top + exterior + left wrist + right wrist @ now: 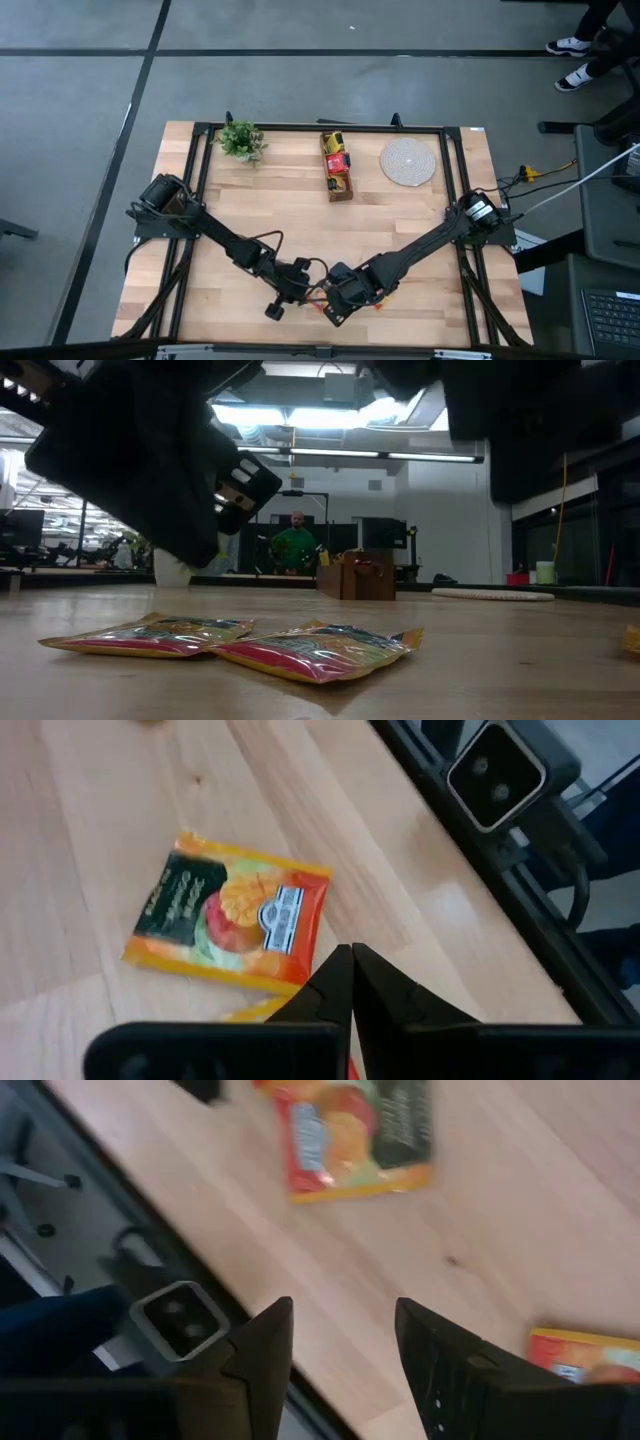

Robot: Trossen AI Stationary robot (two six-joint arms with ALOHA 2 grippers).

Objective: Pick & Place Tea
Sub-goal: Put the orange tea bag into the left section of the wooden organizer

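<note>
Left wrist view: left gripper [351,952] has its fingers pressed together with nothing visibly between them, tips just beside the near edge of an orange tea sachet [232,912] lying flat on the wood. Looks like a missed pinch, or a closed approach. Suggest reopening, shifting over the sachet edge, coming down flatter so one finger slides under the foil, then closing.

Low view shows two sachets [320,647] flat on the table, edges overlapping. Take the top one first so the other doesn't drag.

High view: both arms converge at the near edge, well apart from the tea box [338,166] at the far side, between the plant [241,139] and the woven mat [408,161].

Right gripper [343,1335] hovers with fingers apart and empty, another sachet [352,1132] ahead of it. Keep it clear until left lifts.
</note>
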